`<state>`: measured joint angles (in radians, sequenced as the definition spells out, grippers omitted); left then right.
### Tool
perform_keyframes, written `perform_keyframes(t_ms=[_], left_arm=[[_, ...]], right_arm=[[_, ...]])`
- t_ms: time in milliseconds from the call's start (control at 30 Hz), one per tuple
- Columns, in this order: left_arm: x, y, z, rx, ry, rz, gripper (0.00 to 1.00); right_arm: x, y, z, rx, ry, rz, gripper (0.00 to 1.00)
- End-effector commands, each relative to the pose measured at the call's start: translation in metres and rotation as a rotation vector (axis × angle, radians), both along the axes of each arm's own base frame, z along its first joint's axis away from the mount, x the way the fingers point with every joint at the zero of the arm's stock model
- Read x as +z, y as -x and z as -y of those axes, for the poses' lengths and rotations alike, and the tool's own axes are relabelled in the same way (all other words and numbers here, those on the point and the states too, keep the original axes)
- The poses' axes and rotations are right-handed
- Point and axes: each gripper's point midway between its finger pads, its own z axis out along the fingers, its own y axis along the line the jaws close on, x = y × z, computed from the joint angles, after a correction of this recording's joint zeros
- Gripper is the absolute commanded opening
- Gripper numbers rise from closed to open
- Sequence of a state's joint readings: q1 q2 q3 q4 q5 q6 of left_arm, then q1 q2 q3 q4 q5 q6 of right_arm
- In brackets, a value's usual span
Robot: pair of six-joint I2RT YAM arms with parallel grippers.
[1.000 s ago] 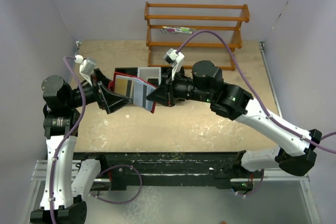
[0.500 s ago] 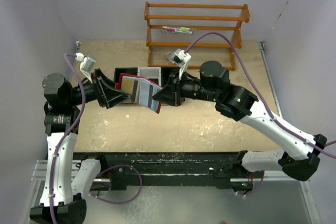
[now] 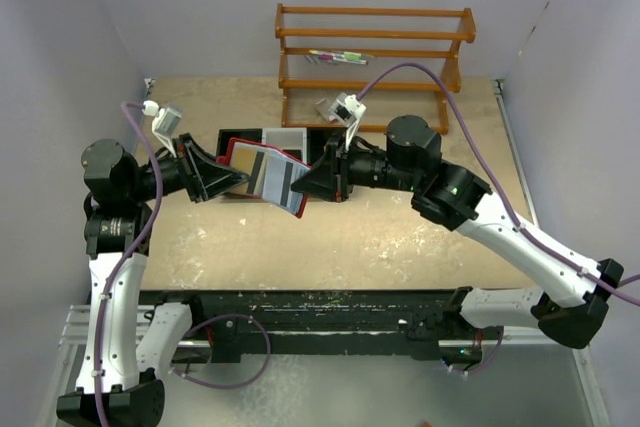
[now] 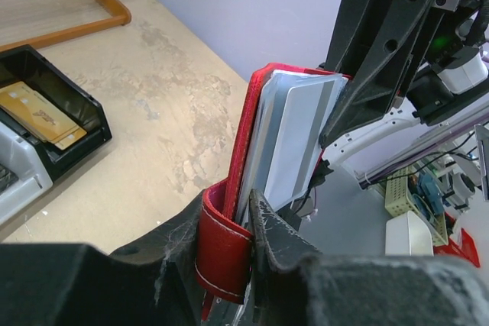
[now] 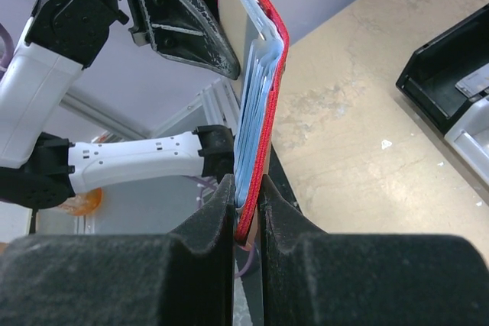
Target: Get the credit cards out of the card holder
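The red card holder (image 3: 232, 147) hangs open above the table between both arms. Its sleeves hold the credit cards (image 3: 278, 180), grey-silver and tan. My left gripper (image 3: 238, 183) has its jaws closed on the holder's left end. In the left wrist view the red snap tab (image 4: 223, 246) and the card edges (image 4: 294, 131) sit pinched between the left gripper's (image 4: 228, 219) fingers. My right gripper (image 3: 304, 189) is shut on the holder's right end. The right wrist view shows the red cover (image 5: 272, 85) and pale cards (image 5: 252, 112) pinched between the right gripper's (image 5: 246, 185) fingers.
A black-and-white three-compartment tray (image 3: 283, 132) lies on the table behind the holder, with a gold-yellow card (image 4: 42, 116) in one black compartment. A wooden rack (image 3: 375, 52) stands at the back. Bare tan table (image 3: 380, 237) lies below the arms.
The left jaws have closed from wide open onto the holder's left end. The right gripper and the holder have shifted slightly right.
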<state>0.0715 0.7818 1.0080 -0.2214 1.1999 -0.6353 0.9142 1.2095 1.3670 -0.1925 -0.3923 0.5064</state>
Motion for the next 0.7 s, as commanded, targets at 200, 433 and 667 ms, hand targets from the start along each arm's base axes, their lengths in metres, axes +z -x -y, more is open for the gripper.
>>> perform_keyframes(t_ms=[200,433,667], left_arm=[[0.013,0.001,0.003,-0.039,0.063,-0.034,0.57],[0.008,0.001,0.003,-0.044,0.06,-0.05,0.47],[0.011,0.006,0.004,-0.062,0.056,-0.051,0.29]], right_arm=[[0.022,0.012,-0.007,0.104,-0.108,0.013,0.0],[0.02,0.01,-0.007,0.097,-0.105,0.007,0.0],[0.018,0.004,0.004,0.081,-0.112,-0.001,0.0]])
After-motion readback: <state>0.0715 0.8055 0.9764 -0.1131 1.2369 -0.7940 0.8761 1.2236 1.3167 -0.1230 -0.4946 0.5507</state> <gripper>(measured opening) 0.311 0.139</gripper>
